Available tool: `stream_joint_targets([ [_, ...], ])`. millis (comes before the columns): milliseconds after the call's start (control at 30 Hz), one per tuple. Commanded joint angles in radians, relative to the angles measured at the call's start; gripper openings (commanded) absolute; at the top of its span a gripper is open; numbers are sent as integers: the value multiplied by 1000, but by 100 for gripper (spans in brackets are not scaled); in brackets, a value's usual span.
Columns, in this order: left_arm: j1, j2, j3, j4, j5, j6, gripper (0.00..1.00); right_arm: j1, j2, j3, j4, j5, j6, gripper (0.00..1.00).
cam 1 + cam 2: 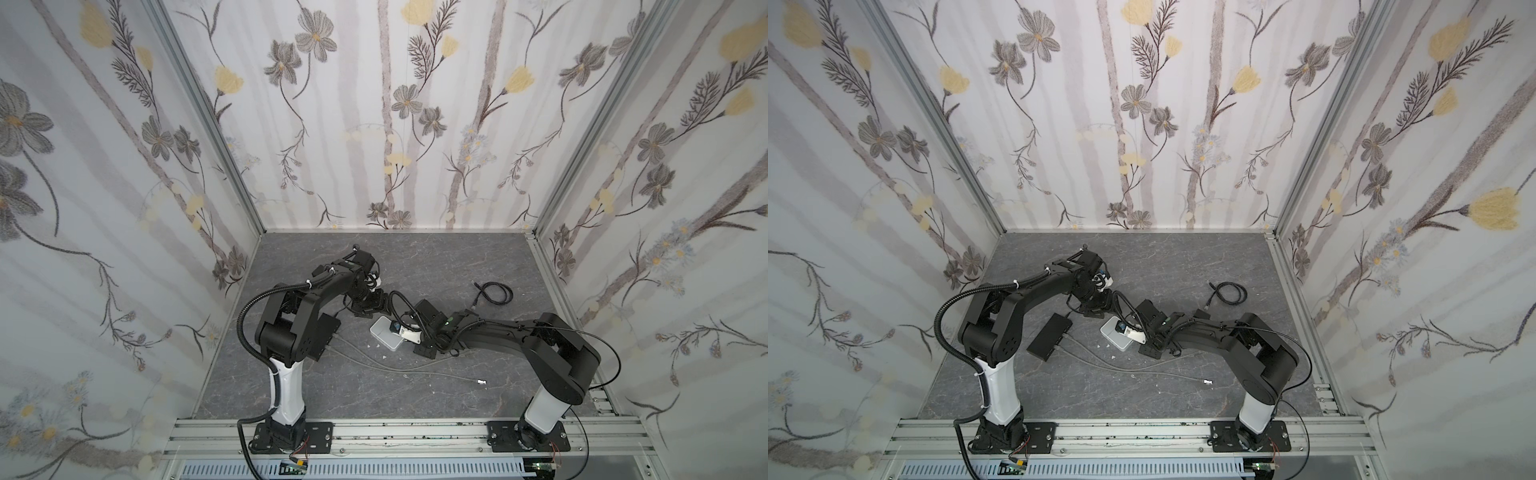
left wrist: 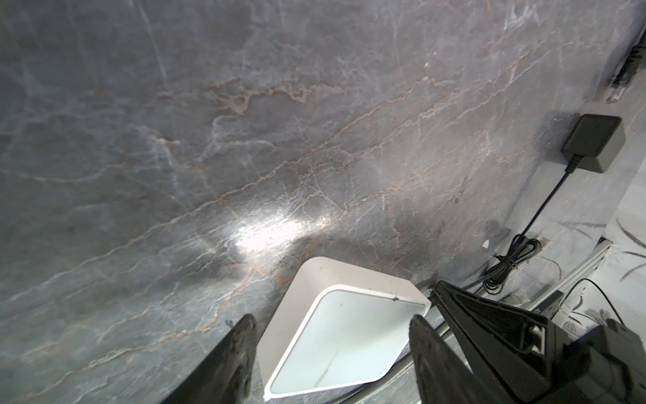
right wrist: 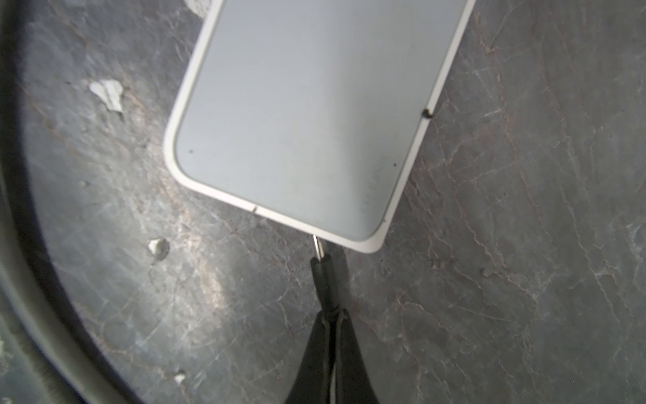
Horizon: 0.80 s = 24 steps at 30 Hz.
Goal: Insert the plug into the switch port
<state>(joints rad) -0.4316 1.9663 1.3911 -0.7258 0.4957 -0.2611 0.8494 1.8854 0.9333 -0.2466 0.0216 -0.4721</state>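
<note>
Plug (image 3: 323,276) at switch (image 3: 297,105) edge, port hidden; right pincer (image 3: 332,316) clamped on it, left pincer (image 2: 331,320) apart.

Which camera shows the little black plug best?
Right wrist view: the plug, close up, pinched in the right gripper, tip at the edge of the white switch. Both top views: too small to tell. Left wrist view: only partly shown.

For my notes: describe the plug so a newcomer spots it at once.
Midway across the grey table lies a white box. At its edge, the right pincer is shut on a thin black plug with a bare metal pin, unlike the grey cable end lying loose.
</note>
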Motion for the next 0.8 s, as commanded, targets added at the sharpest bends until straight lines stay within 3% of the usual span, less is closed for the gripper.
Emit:
stream_joint_targets([
  [0,-8,-13,-11,-29,-32,15,70,-2,-2,1,32,-22,12,0],
  [767,-29,-6,-11,-38,-18,16,71,-49,0,27,40,-23,35,0],
])
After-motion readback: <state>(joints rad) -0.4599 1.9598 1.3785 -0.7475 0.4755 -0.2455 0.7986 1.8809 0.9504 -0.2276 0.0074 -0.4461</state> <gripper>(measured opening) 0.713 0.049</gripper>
